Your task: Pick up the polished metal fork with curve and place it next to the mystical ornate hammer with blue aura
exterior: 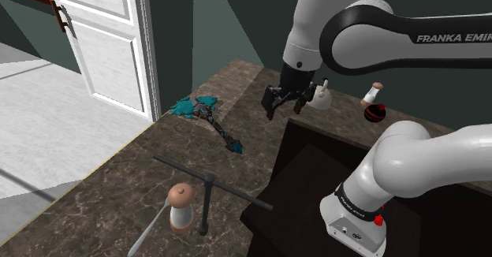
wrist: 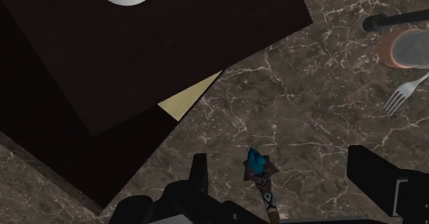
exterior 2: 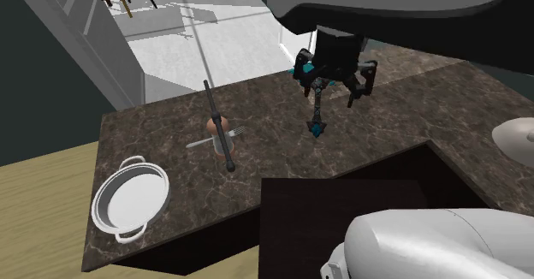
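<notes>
Black two-finger gripper (exterior: pixel 285 106): fingers spread, nothing between them, hanging above the dark veined marble counter (exterior: pixel 102 192). On the counter under the gap lies the handle end of the ornate dark hammer with teal-blue head (wrist: pixel 260 171). The slim silvery metal fork (exterior: pixel 148 230) lies flat, well apart, at about eight o'clock in the shoulder view, just beside a squat brown-topped grinder (exterior: pixel 181 206).
</notes>
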{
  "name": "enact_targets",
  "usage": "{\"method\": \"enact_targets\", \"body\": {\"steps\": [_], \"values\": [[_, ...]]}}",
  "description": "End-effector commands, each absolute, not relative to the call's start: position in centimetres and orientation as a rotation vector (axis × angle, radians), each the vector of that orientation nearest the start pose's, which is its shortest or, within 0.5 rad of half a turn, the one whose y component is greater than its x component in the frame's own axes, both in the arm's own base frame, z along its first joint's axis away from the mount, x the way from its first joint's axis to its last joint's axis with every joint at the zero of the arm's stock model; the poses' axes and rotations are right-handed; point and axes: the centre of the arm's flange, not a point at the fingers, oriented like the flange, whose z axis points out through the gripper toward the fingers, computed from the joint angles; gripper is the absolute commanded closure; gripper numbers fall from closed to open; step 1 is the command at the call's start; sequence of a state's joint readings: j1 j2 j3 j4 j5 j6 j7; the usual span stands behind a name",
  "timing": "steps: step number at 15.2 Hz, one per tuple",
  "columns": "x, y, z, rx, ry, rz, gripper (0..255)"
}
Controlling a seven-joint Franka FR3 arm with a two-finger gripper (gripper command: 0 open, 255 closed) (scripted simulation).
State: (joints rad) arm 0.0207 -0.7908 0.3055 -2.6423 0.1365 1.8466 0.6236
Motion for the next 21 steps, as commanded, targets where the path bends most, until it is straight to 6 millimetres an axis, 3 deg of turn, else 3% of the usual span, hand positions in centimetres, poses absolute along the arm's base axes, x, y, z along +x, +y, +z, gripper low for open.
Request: {"method": "enact_targets", "body": {"steps": [1, 11, 21], "values": [[29.8, 13.0, 44.8, -3.133, 0.760, -0.029, 0], [32.0, 22.0, 35.7, -3.013, 1.094, -0.052, 0], [36.4, 30.4, 26.7, -2.858, 1.411, -0.075, 0]]}}
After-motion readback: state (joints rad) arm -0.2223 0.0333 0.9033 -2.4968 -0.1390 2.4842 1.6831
